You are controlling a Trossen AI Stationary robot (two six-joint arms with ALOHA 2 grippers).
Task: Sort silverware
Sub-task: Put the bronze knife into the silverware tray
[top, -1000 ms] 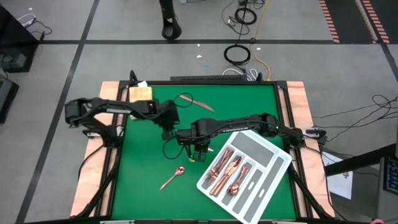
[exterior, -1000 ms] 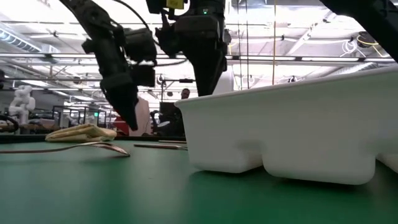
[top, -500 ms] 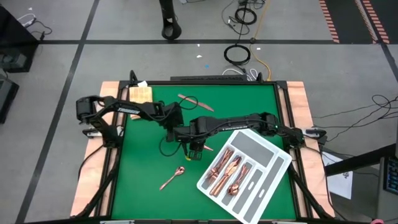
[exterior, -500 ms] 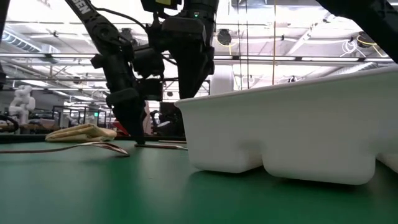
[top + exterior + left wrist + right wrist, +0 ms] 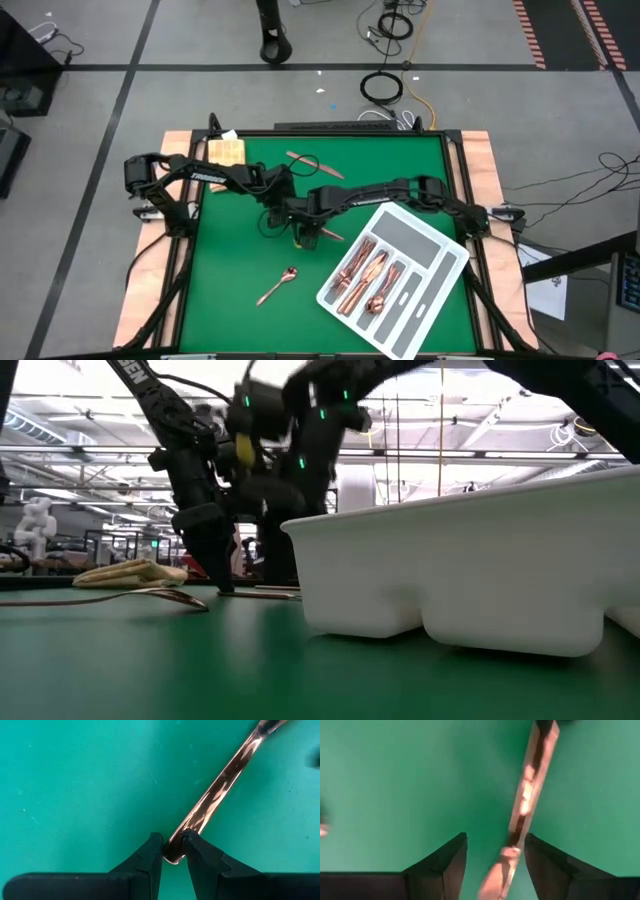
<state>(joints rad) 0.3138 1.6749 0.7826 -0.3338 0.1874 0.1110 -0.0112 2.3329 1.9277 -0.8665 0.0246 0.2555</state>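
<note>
Because one copper utensil (image 5: 220,785) lies flat on the green desk (image 5: 230,260) near the white tray (image 5: 420,290), the left gripper (image 5: 171,851) pinches its handle end, while the right gripper (image 5: 492,860) hovers fingers apart over it, seemingly for a handover.

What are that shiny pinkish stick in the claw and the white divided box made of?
The thin copper-coloured utensil handle pinched in the left claw looks like polished, plated metal: it mirrors light. The white divided tray looks like moulded plastic, matte with rounded corners.
</note>
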